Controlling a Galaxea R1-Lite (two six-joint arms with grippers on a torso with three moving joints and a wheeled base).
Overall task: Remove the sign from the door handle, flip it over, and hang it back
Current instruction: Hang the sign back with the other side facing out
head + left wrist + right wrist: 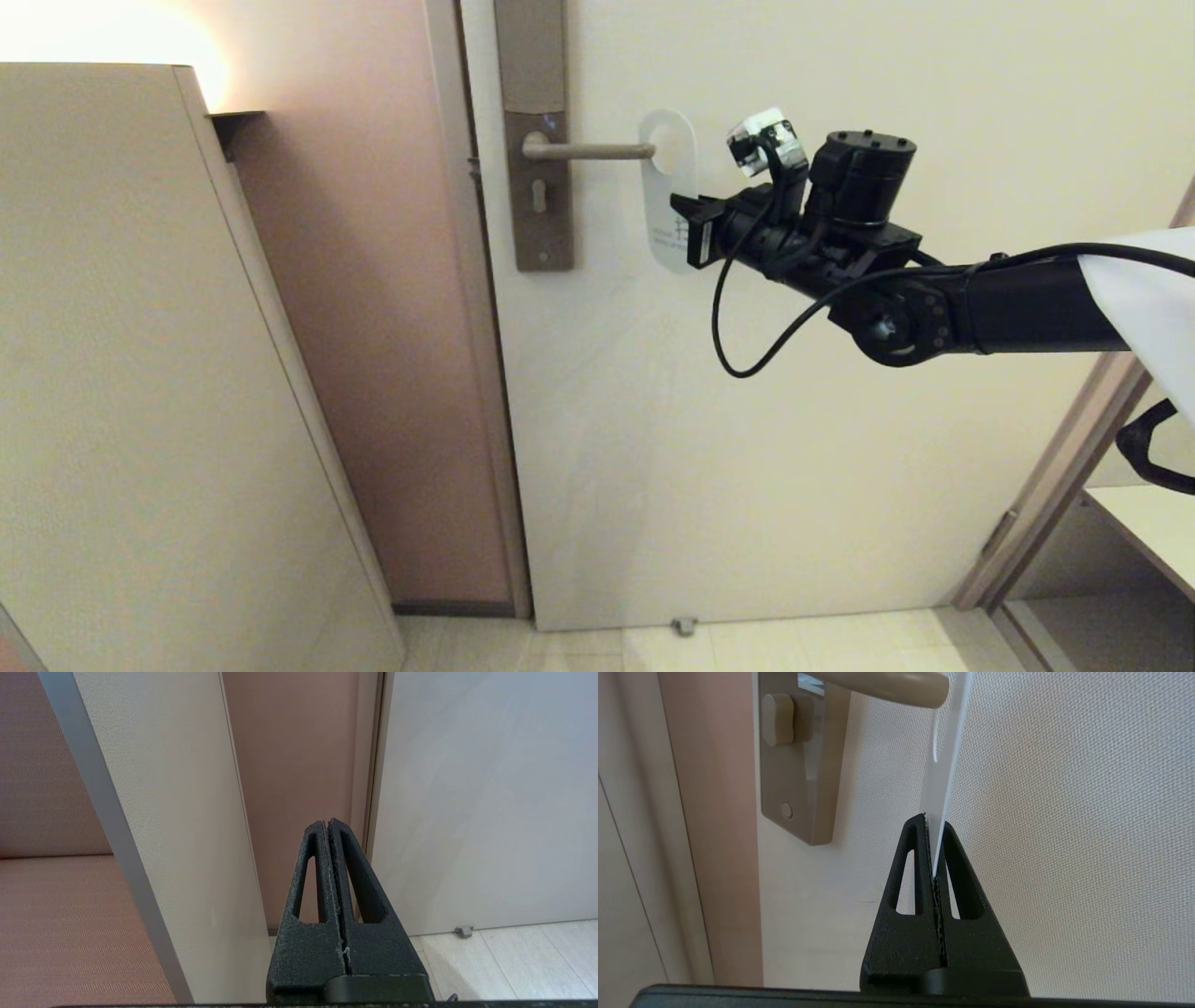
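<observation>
Now the right gripper (934,858) is clenched on the lower end of the flat white rounded-end sign (670,191), long axis vertical, its hole at the tip of the slim taupe-metal door handle (588,149); left gripper (329,828) is closed, empty, far off.

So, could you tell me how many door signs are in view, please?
1. The sign sits at the handle's tip on the door, its lower part pinched in the right gripper. None other shows.
</observation>
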